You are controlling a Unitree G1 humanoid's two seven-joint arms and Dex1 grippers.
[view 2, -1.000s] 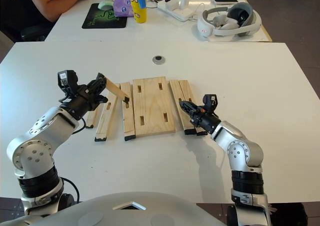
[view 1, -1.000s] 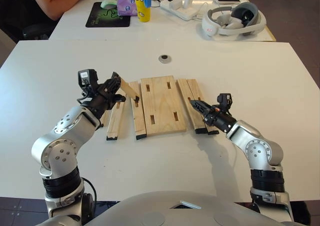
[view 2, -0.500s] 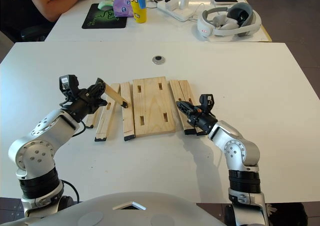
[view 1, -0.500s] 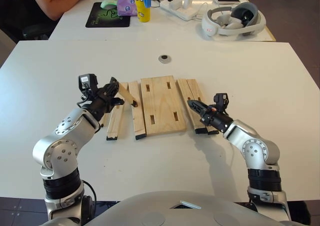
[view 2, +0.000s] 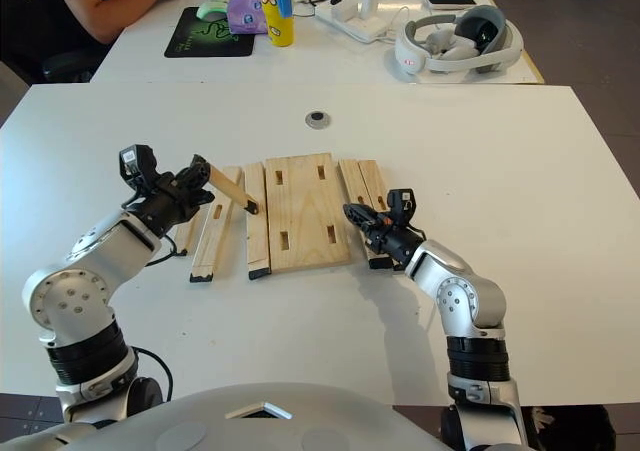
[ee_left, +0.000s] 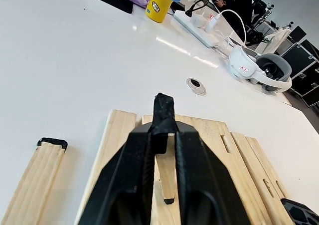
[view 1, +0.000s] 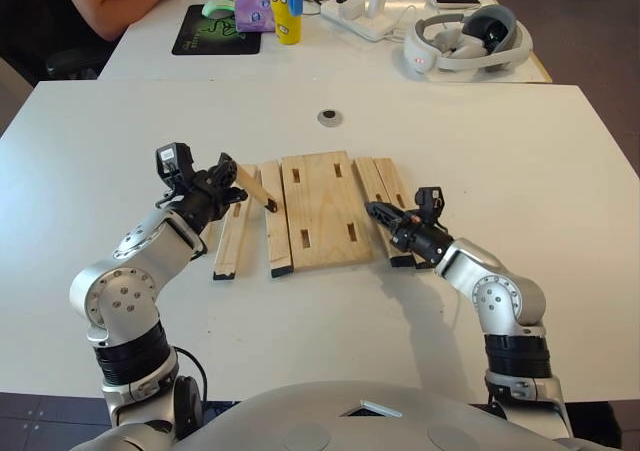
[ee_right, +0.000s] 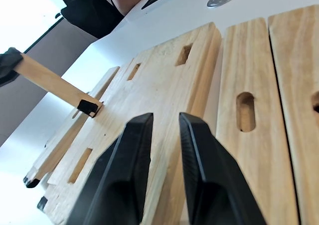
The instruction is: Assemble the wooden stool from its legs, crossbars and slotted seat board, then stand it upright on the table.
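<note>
White tabletop (view 1: 520, 171) carries the stool parts laid flat around its middle, and the wooden bar (view 1: 256, 188) is the one piece off the surface. The left gripper (view 1: 222, 185) has its fingers clamped on one end of that bar. The bar's long axis slants down from the fingers toward the slotted seat board (view 1: 325, 206), and its black-capped free end hangs low over the plank (view 1: 276, 233) lying just beside the board's left edge. It is short of the board itself. The nearest of the four slots lie a little further toward the table's right side, and all four are empty. The board runs lengthwise from the far edge toward the near edge. The left arm is judged the better placed to bring the capped end to a left-hand slot. The right gripper (view 1: 372, 209) sits low at the board's right edge toward its near corner. Its fingers (ee_right: 130, 165) are narrowly parted with nothing between them. Two more planks (view 1: 386, 186) lie side by side past the board's right edge, and another plank (view 1: 231, 243) lies furthest left. Beyond the far edge stands a second table with a headset (view 1: 465, 36) and a yellow bottle (view 1: 287, 6).
</note>
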